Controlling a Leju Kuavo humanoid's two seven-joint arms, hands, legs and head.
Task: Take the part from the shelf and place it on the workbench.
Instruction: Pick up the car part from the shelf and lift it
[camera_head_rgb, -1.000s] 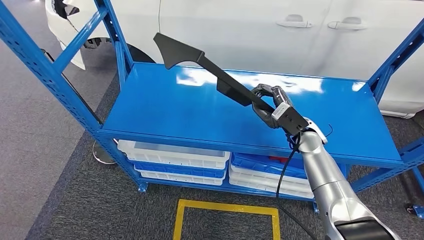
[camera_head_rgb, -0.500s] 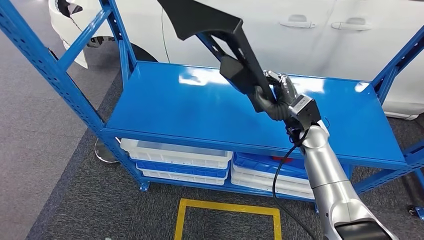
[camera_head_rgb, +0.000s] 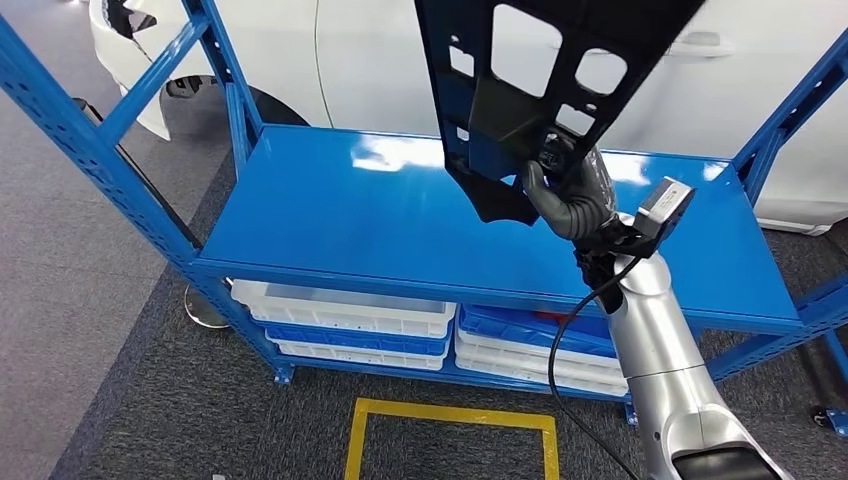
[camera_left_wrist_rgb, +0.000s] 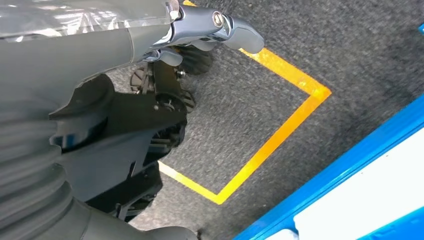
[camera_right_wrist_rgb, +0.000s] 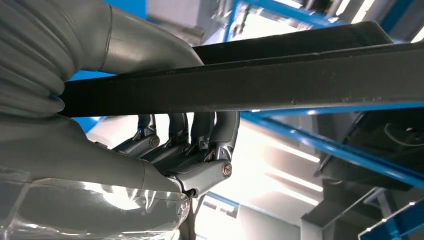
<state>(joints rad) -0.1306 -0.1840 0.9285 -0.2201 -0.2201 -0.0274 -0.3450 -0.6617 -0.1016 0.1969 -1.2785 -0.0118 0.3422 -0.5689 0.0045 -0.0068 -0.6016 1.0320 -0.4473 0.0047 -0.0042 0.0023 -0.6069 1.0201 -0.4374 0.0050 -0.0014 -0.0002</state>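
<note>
We see the right hand (camera_head_rgb: 570, 195) clasped around the lower end of a black plastic part (camera_head_rgb: 540, 75), a flat panel with several cut-out openings, holding it upright in the air above the blue shelf (camera_head_rgb: 330, 215). The part rises past the top edge of the head view and is clear of the shelf surface. In the right wrist view the dark fingers (camera_right_wrist_rgb: 220, 131) curl under the part's edge (camera_right_wrist_rgb: 280, 82) while the thick thumb presses from the other side. The left hand (camera_left_wrist_rgb: 200, 30) hangs near the carpeted floor over a yellow taped square (camera_left_wrist_rgb: 280, 135); we cannot tell how its fingers lie. White and blue trays (camera_head_rgb: 345, 315) sit on the lower level, and a white car (camera_head_rgb: 400, 70) stands at the far side.
</note>
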